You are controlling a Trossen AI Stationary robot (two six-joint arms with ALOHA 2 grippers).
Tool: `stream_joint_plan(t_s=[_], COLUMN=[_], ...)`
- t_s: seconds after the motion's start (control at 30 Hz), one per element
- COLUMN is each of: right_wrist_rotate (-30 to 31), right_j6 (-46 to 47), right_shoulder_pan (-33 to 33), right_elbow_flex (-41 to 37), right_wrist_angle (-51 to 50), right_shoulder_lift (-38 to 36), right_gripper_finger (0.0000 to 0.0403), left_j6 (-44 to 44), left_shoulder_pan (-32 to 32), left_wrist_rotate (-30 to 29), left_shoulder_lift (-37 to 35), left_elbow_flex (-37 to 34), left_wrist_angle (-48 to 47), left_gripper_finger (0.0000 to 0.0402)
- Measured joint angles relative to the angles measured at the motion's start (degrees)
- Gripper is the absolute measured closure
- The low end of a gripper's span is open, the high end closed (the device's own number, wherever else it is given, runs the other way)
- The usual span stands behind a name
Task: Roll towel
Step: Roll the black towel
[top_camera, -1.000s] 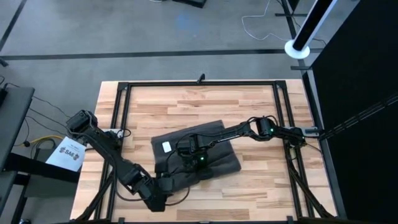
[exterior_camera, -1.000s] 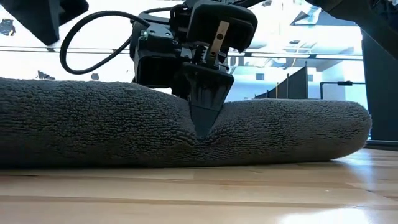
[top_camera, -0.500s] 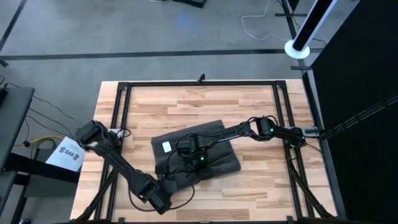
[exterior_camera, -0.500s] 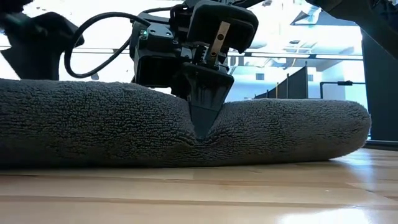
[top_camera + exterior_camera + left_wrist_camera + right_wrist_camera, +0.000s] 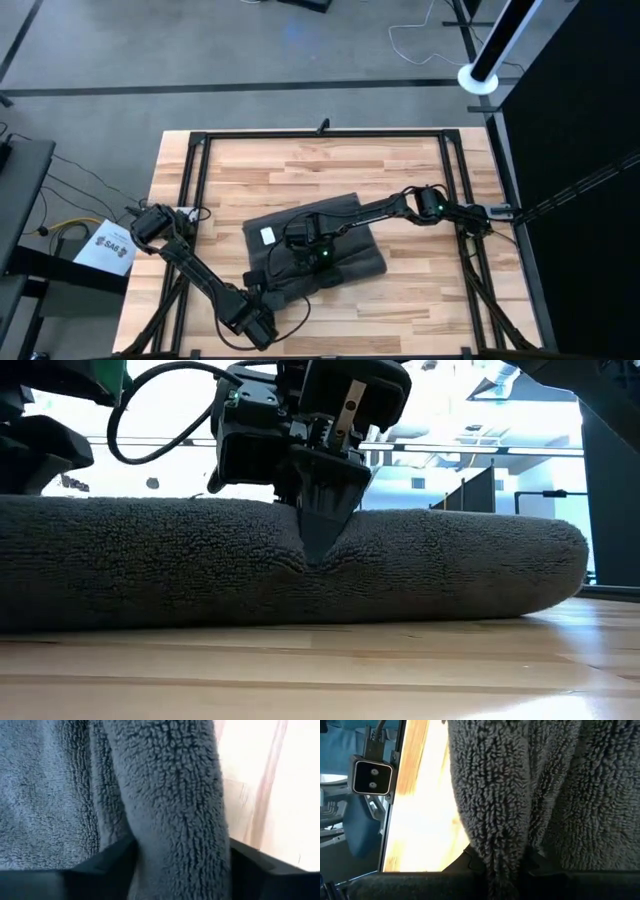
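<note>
Your towel (image 5: 315,243) lies folded on the light wood plank table (image 5: 400,165), inside a black frame (image 5: 320,133). Your right gripper (image 5: 318,540) presses into its near fold, jaws pinched tight on a ridge of pile. Your left gripper (image 5: 268,290) has a thick towel edge filling its half-open jaws. Grey floor and cables (image 5: 420,40) surround the table; bright windows (image 5: 480,420) lie behind.

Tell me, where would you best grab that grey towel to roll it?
Probably along its thick folded front edge, coming down from above: the towel lies flat, so only that plump fold offers bulk to pinch. Both hands grip there now, right hand mid-edge, left hand at the corner.
</note>
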Motion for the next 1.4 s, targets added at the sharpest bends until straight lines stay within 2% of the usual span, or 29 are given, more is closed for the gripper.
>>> stream_joint_plan(t_s=[0.17, 0.2, 0.3, 0.43, 0.77, 0.9, 1.03, 1.4], right_wrist_rotate=[0.1, -0.3, -4.2, -8.9, -12.0, -12.8, -16.2, -17.3], right_j6=[0.3, 0.4, 0.5, 0.4, 3.8, 4.0, 3.3, 2.2], right_shoulder_pan=[2.4, 2.7, 3.3, 3.1, -1.4, -2.8, -3.2, -4.1], right_elbow_flex=[0.0, 0.0, 0.1, 0.1, 0.1, 0.1, 0.2, 0.3], right_wrist_angle=[0.1, 0.1, -1.6, -3.6, -0.6, 0.4, -0.1, 0.4], right_shoulder_lift=[0.0, 0.0, 0.0, 0.0, 0.2, 1.1, 4.5, 6.5], right_gripper_finger=[0.0379, 0.0379, 0.0379, 0.0379, 0.0379, 0.0379, 0.0379, 0.0379], left_j6=[3.7, 4.5, 5.4, 4.5, -4.7, -5.4, -5.2, -3.8], left_shoulder_pan=[-0.2, -0.4, -0.6, -1.2, -1.3, -1.4, -1.5, -0.7], left_wrist_rotate=[2.6, 3.3, 5.9, 6.2, 10.8, 11.5, 12.0, 12.2], left_shoulder_lift=[-1.0, -1.5, -4.1, -7.3, -11.1, -11.9, -12.1, -12.2], left_elbow_flex=[0.0, 0.0, 0.0, -0.7, -14.4, -15.4, -16.6, -17.3], left_wrist_angle=[1.0, 1.5, 4.3, 8.0, 23.3, 23.5, 23.0, 17.7], left_gripper_finger=[0.0367, 0.0381, 0.0383, 0.0383, 0.0383, 0.0383, 0.0383, 0.0383])
